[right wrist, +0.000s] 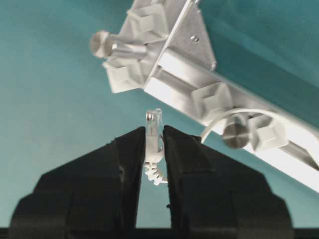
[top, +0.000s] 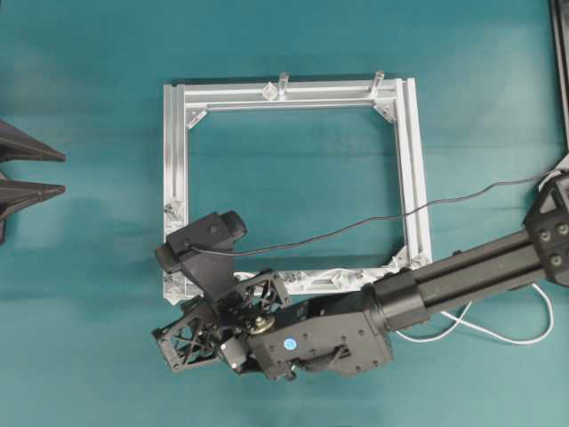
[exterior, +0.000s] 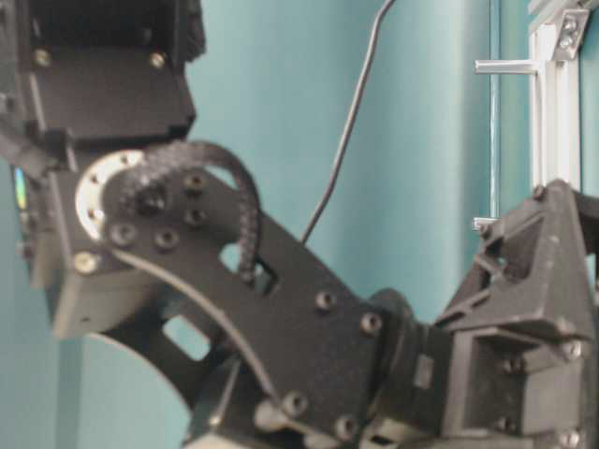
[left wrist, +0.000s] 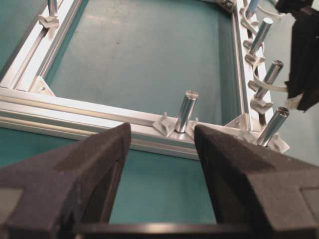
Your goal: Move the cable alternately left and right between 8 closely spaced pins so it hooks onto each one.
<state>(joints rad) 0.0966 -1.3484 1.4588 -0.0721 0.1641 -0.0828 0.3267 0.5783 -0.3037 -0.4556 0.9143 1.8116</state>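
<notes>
1. Your right gripper [right wrist: 154,144] pinches the cable [right wrist: 219,122] by its clear plug [right wrist: 153,125], just off the frame rail [right wrist: 174,64] corner.
2. Keep tension; swing round the last pins [right wrist: 127,69].
3. Left gripper [left wrist: 162,144] spread wide, idle; keep it clear.

My right hand [right wrist: 153,144] pinches the white cable's [right wrist: 219,122] clear plug [right wrist: 153,124] upright, beside the rail's silver pins [right wrist: 215,99].

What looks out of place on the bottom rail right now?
Nothing looks damaged. The right gripper pinches the long thin white cable by its clear plug, just off the corner of the silver aluminium frame rail. The cable loops round one shiny upright post. The left gripper stands open.
</notes>
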